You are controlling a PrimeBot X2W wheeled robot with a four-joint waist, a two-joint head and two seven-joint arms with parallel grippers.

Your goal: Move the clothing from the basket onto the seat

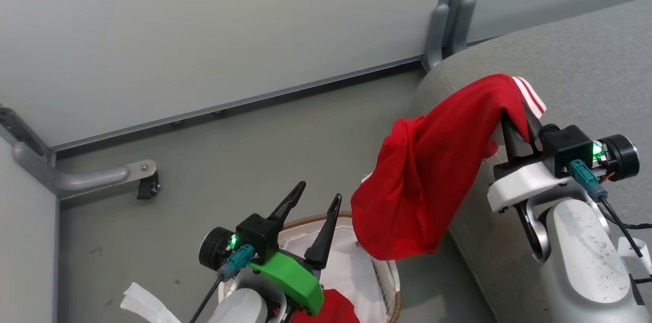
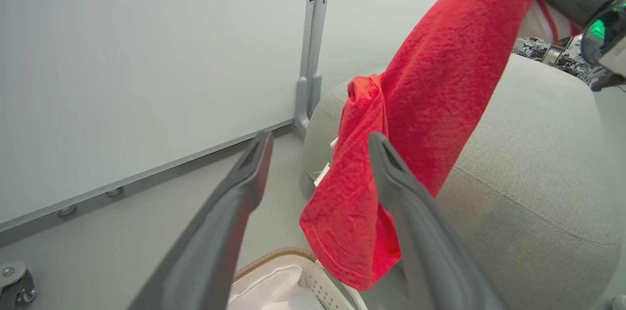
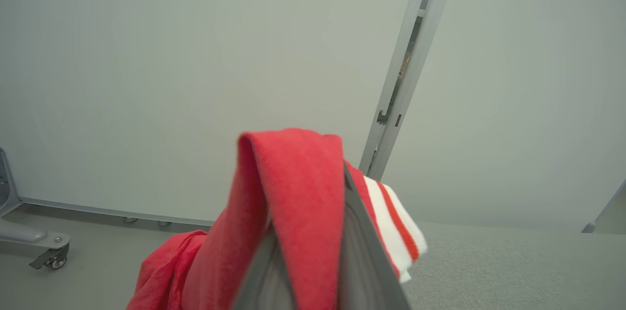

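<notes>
Right gripper (image 1: 517, 127) is pressed together on a soft red sports shirt with white stripe trim (image 1: 428, 170), lifted above the oval white perforated basket with brown woven rim (image 1: 396, 296); its hem hangs over the basket's rim. We note a small white tag (image 2: 323, 173) at the shirt's edge, print too small to read. Left gripper (image 1: 320, 190) hovers over the basket, fingers spread, empty. A second red shirt (image 1: 331, 310) lies inside the basket on the white lining (image 1: 351, 267). The large grey woven-fabric sofa (image 1: 570, 58) stands just beside the basket.
</notes>
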